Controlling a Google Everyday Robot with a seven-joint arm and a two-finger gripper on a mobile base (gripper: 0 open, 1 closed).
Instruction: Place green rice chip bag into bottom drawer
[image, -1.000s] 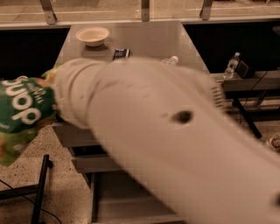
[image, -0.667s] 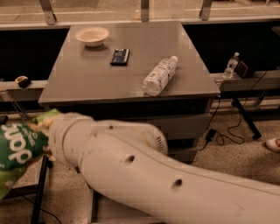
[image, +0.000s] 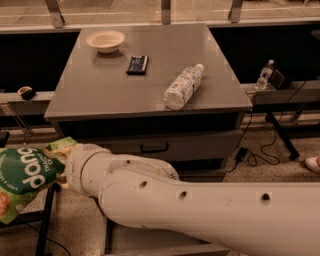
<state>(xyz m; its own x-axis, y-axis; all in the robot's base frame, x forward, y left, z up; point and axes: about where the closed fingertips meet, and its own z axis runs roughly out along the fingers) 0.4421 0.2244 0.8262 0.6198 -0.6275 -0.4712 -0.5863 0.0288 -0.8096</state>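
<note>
Speckled floor (image: 285, 155), far-left tool (image: 56, 176) gripping green rice chip bag (image: 24, 175), axis diagonal

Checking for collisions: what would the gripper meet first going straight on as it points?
The gripper, at the picture's left behind the crinkly light-green snack bag, points left; nothing shows beyond the bag before the frame edge, though depth is unclear.

The green rice chip bag (image: 25, 177), light green with a dark green round logo and white lettering, sits against the white arm's (image: 200, 210) claw (image: 56, 175) at lower left. The grey tabletop (image: 100, 85) bears a cream bowl (image: 105, 40), a black packet (image: 137, 64) and a clear bottle (image: 183, 86).
</note>
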